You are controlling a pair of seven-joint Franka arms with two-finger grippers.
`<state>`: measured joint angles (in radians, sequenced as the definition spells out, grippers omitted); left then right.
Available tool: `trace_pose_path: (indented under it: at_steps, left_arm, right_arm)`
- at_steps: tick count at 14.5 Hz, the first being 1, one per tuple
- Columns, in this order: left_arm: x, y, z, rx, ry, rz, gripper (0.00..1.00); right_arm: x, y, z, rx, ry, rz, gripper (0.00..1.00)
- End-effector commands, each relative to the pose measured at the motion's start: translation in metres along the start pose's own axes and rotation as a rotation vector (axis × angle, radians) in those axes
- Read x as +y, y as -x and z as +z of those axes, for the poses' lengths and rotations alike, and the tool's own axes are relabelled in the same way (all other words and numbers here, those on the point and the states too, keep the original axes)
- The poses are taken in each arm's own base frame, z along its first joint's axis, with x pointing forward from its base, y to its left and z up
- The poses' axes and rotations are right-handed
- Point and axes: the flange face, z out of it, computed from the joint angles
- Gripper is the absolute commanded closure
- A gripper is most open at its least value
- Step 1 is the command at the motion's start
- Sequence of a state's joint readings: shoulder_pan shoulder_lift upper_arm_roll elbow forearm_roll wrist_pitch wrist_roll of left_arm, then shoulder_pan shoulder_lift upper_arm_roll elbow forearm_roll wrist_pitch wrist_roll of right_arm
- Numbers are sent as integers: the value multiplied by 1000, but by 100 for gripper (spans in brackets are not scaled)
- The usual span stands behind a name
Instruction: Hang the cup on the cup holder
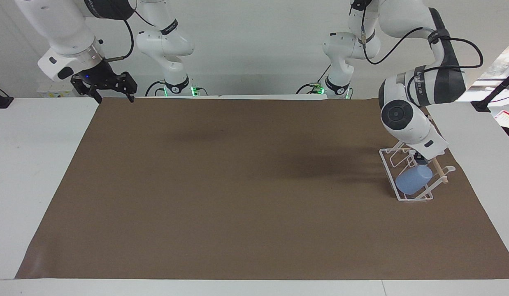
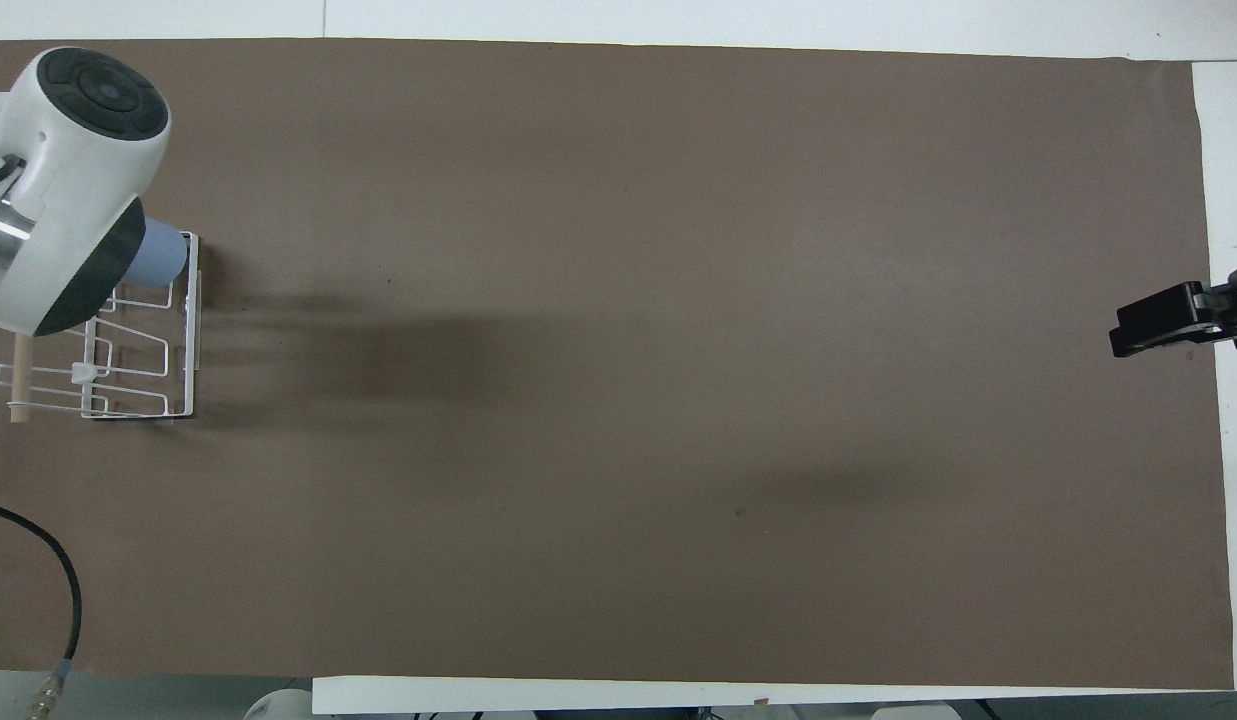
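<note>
The light-blue cup (image 1: 413, 180) hangs tilted on a prong of the white wire cup holder (image 1: 389, 163), at the holder's end farther from the robots. The cup (image 2: 161, 255) and holder (image 2: 138, 375) also show in the overhead view. The holder's wooden dowel (image 1: 440, 172) crosses its top. My left gripper (image 1: 419, 156) is just above the cup, mostly hidden by its own wrist, which also covers it in the overhead view. My right gripper (image 1: 115, 98) is open and empty, waiting over the table edge at the right arm's end (image 2: 1168, 320).
A brown mat (image 1: 238, 185) covers the table. The holder stands near the mat's edge at the left arm's end. The left arm's cable (image 2: 48, 560) hangs over the mat's near corner.
</note>
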<state>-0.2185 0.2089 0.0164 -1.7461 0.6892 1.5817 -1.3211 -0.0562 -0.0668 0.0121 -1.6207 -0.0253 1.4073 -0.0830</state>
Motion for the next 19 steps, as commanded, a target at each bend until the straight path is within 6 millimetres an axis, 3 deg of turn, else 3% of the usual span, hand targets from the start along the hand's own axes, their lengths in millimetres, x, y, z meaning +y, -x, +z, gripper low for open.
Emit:
trace_pose_path:
  at_steps: [1,2,4,6,8,10,12,14,19]
  left_arm:
    - [-25,-3,-5,-92,79,149,1]
    - [-42,-5,-3,-134,104,170,1]
    - [-71,-11,-18,-215,233,280,1]
    - [-104,-27,-18,-318,332,417,0]
    - [-125,-30,-22,-389,420,569,0]
    - [-136,-37,-37,-435,565,634,0]
    - [-146,-50,-69,-367,633,814,0]
    - [-143,-61,-83,-324,669,983,0]
    - [-132,-74,-105,-343,780,963,0]
  right_arm:
    - [0,5,0,-1,-15,-11,1]
    - [1,5,0,-1,-13,-11,1]
    - [1,5,0,-1,-13,-11,1]
    - [1,5,0,-1,-13,-11,1]
    - [0,5,0,-1,-15,-11,1]
    - [1,5,0,-1,-13,-11,1]
    - [1,5,0,-1,-13,-11,1]
    - [1,5,0,-1,-13,-11,1]
    - [1,5,0,-1,-13,-11,1]
